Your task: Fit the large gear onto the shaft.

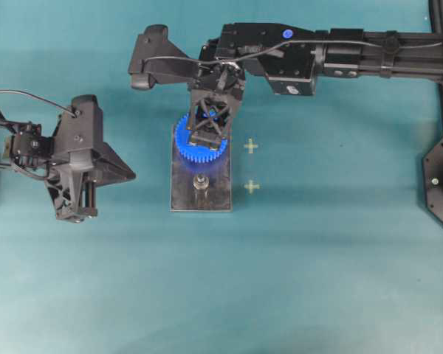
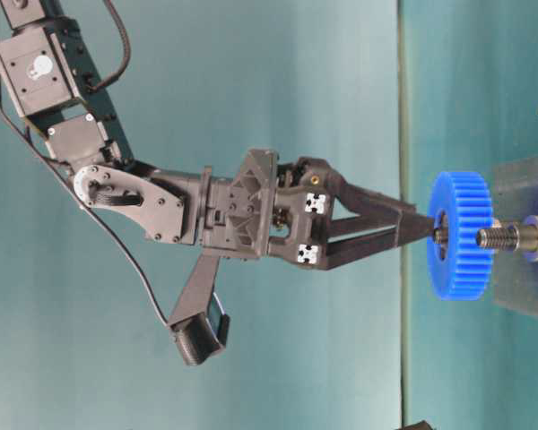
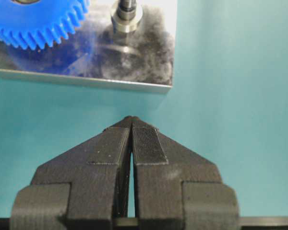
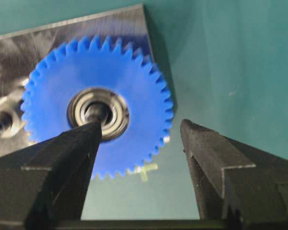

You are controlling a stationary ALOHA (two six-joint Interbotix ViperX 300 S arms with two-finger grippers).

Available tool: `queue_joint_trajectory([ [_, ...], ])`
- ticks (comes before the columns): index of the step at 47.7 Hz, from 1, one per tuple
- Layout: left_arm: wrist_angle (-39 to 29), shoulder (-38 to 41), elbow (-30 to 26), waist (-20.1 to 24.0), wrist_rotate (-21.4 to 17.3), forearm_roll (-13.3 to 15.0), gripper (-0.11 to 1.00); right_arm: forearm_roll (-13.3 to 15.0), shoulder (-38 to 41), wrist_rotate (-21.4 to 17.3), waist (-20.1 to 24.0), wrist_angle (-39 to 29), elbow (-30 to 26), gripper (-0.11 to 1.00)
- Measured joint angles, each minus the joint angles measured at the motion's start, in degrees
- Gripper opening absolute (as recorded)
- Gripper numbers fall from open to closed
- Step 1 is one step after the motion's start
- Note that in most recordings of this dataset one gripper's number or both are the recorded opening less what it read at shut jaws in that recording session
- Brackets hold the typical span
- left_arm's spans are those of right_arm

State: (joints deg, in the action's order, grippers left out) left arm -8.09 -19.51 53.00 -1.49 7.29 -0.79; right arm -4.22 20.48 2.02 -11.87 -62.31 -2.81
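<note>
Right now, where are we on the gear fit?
Done, apparently: large gear sits around the shaft on the grey plate. In hand: right gripper open above it, holding nothing. Left gripper is shut, off to the side. Left: confirm seating, retract.

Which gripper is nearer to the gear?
Right. The right gripper hangs open directly over the gear, one finger in front of its hub. The left gripper is shut, well off to the plate's side.

R arm stretched in from the right, right gripper (image 4: 141,136) jaws apart, left gripper (image 3: 131,125) closed, idle
</note>
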Motion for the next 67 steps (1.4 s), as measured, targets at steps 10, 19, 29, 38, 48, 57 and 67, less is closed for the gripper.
queue_joint_trajectory([
  [10, 0.09, 0.09, 0.00, 0.00, 0.00, 0.00, 0.00, -0.18, 0.00, 0.00, 1.32, -0.09, -0.70, 0.70],
  [19, 0.18, 0.00, 0.09, 0.00, 0.00, 0.00, 0.00, -0.35, 1.67, 0.00, 3.16, 0.00, -2.55, 0.70],
  [29, 0.35, 0.09, 0.09, 0.00, 0.00, 0.00, 0.00, -0.53, 2.64, 0.00, 3.34, 0.00, -2.64, 0.70],
  [38, 0.35, 0.00, 0.09, 0.00, 0.00, 0.00, 0.00, 0.00, 2.64, 0.00, 3.25, -0.09, -2.81, 0.70],
  [48, 0.35, 0.00, 0.09, -0.09, 0.00, 0.00, 0.00, 0.18, 2.55, 0.00, 2.72, -0.35, -2.90, 0.70],
  [57, 0.35, 0.09, 0.09, -0.09, 0.09, 0.00, 0.00, 0.18, 2.37, 0.00, 2.37, -0.70, -2.37, 0.70],
  [67, 0.44, 0.00, 0.09, -0.09, 0.09, 0.00, 0.00, -0.09, 1.85, 0.00, 2.29, -0.70, -1.32, 0.70],
])
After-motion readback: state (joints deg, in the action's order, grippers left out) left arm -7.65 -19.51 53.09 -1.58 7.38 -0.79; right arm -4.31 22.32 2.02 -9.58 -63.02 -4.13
